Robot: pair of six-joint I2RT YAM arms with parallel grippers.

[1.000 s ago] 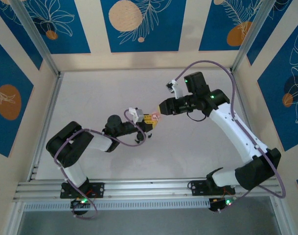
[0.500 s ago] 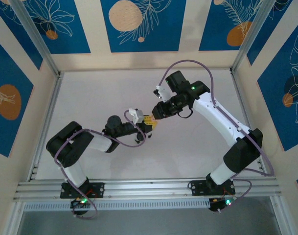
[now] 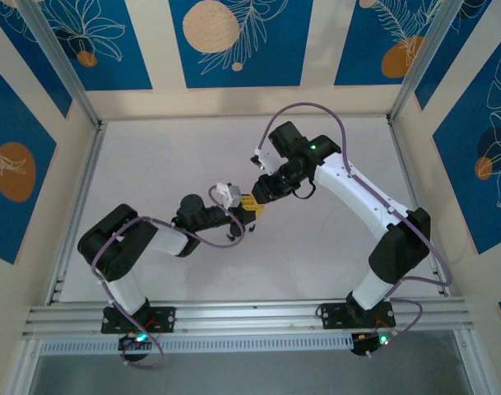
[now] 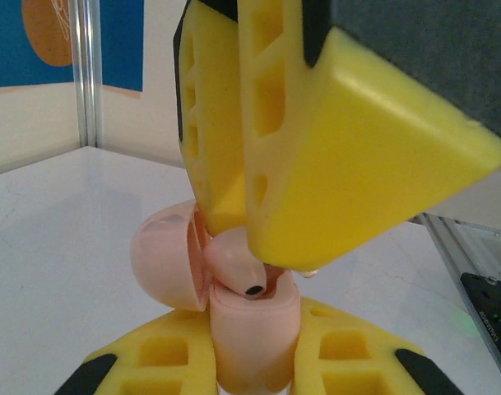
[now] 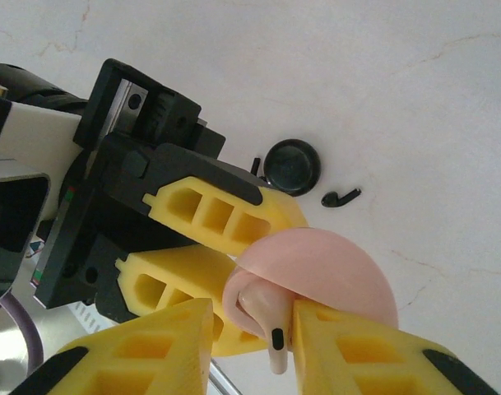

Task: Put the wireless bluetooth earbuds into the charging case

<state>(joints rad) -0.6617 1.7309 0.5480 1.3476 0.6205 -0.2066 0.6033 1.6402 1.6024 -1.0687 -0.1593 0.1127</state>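
White table (image 3: 168,164): right jaws nearly closed, closing around pink earbud (image 5: 262,313) at mouth of open pink case (image 4: 252,329); left jaws clamped on pink case. Beyond: black case (image 5: 292,167), black earbud (image 5: 340,197) on table. Since earlier, right arm swung leftward.

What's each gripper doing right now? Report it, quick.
Left gripper: closed on the pink charging case.
Right gripper: closing around a pink earbud.

White tabletop (image 3: 151,156), cream walls (image 3: 158,49) with blue leaf panels (image 3: 266,58)
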